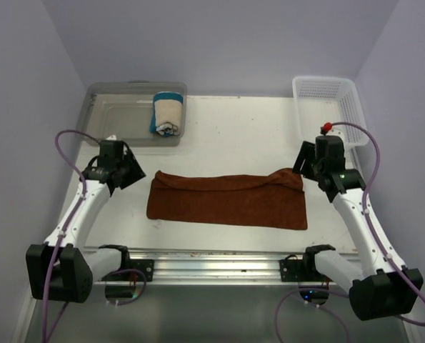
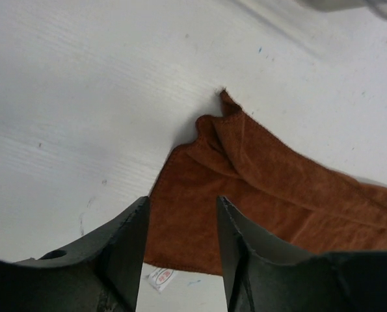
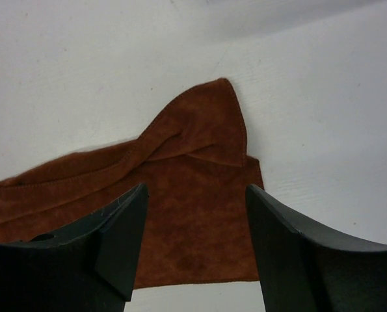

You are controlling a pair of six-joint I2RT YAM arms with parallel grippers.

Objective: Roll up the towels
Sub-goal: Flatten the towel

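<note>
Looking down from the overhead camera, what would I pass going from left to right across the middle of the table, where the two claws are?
Left claw, open → rust-brown towel, lying with its far edge folded over → right claw, open, at the towel's far right corner.

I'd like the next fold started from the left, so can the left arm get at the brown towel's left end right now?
Probably yes. The left gripper hangs open right beside the left end of the brown towel, nothing lies between them, and the bin stands well behind.
</note>
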